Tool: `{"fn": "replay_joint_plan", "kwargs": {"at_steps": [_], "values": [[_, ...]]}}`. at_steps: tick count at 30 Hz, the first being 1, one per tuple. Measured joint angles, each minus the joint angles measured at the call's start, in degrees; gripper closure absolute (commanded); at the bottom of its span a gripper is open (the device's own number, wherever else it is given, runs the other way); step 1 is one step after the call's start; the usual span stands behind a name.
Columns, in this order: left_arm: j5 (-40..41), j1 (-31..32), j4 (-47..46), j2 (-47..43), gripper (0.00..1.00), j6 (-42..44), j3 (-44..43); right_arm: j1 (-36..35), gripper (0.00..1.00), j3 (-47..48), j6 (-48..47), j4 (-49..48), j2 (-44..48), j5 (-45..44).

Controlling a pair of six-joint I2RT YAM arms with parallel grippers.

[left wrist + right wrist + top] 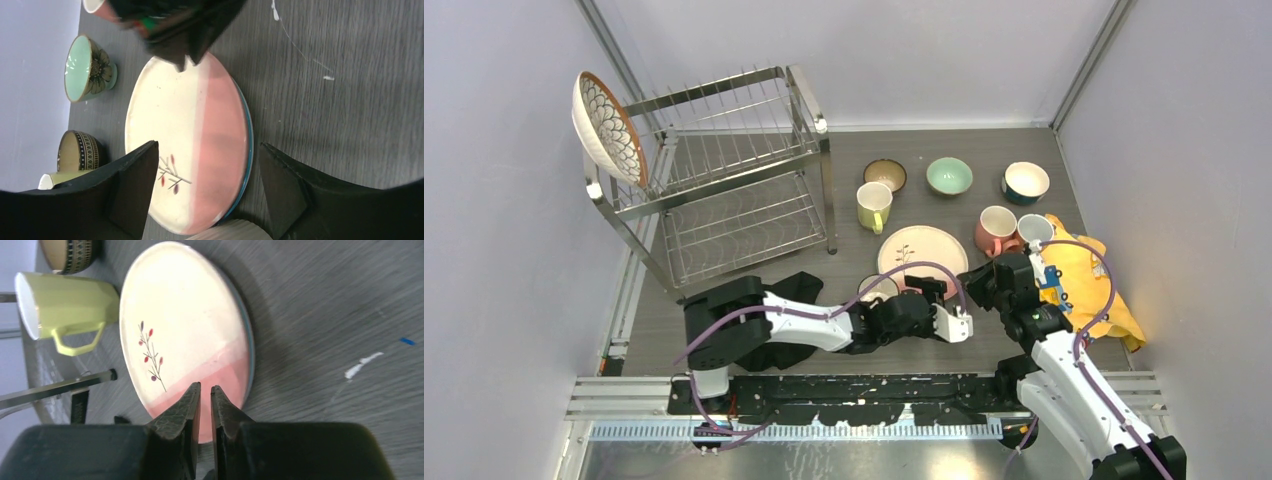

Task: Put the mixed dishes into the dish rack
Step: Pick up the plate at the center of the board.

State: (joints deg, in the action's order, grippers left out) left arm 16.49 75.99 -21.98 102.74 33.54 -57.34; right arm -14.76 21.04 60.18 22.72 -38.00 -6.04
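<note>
The left gripper [207,147] is released, its fingers spread wide on either side of the pink plate [180,315]. One finger overlaps the cream side of the plate and the other stands just clear of the pink side. The right gripper [205,386] is clenched almost to a slit with nothing between its fingers, and its tips sit at the plate's pink edge. The plate lies flat on the counter [984,145] and shows a thin twig with red and purple buds. A blue edge shows under its rim.

A black cloth [799,285] lies under the left arm, and a yellow cloth [1089,290] lies under the right one.

Just past the plate stand the yellow mug [873,206] on the left and, on the right, the pink mug [995,231] and white mug [1034,230], close together. Farther back sit the brown bowl [885,175] with banded patterning, the mint bowl [949,175] with a flower on its outside, and the blue bowl [1025,182].

At the far left stands the rack [724,182], with one bowl [609,130] on edge at the left end of its upper tier — scale-patterned, with an orange rim.
</note>
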Motion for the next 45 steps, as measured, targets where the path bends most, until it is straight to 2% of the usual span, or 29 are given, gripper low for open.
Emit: {"fn": "replay_joint_plan", "kwargs": {"at_steps": [6,10,14,17,21,31,40,43,45], "values": [[1.70,0.02,-2.32,5.49,0.26,3.37,-0.81,-0.02,0.81,0.00,1.46,-3.19,0.76,1.51],[2.58,0.02,-2.80,6.84,0.27,4.00,-0.83,-0.02,0.71,0.00,1.68,-3.48,0.57,1.36],[3.02,-0.35,-2.75,6.67,0.28,0.76,-1.57,-0.02,0.60,0.66,0.92,-3.41,-3.08,-0.02],[1.68,-1.36,0.98,4.92,0.30,-3.89,-3.39,0.00,0.53,2.58,-0.61,-3.41,-8.02,-1.33],[-0.57,-4.13,5.75,0.61,0.31,-9.18,-6.80,0.00,0.47,3.50,-2.82,-3.48,-11.65,-2.93],[-2.19,-5.51,6.40,-1.75,0.31,-10.19,-5.66,0.90,0.53,3.50,-5.33,-6.54,-18.08,-3.76],[-3.08,-5.38,6.10,-1.62,0.32,-9.44,-4.55,1.44,0.56,2.38,-5.68,-11.15,-19.54,-3.69],[-3.13,-5.38,5.95,-1.31,0.32,-9.38,-4.52,1.51,0.61,1.86,-5.66,-11.72,-20.37,-3.72],[-3.21,-5.38,5.95,-1.01,0.32,-9.38,-4.44,1.55,0.68,1.64,-5.66,-11.82,-21.09,-3.74]]}}
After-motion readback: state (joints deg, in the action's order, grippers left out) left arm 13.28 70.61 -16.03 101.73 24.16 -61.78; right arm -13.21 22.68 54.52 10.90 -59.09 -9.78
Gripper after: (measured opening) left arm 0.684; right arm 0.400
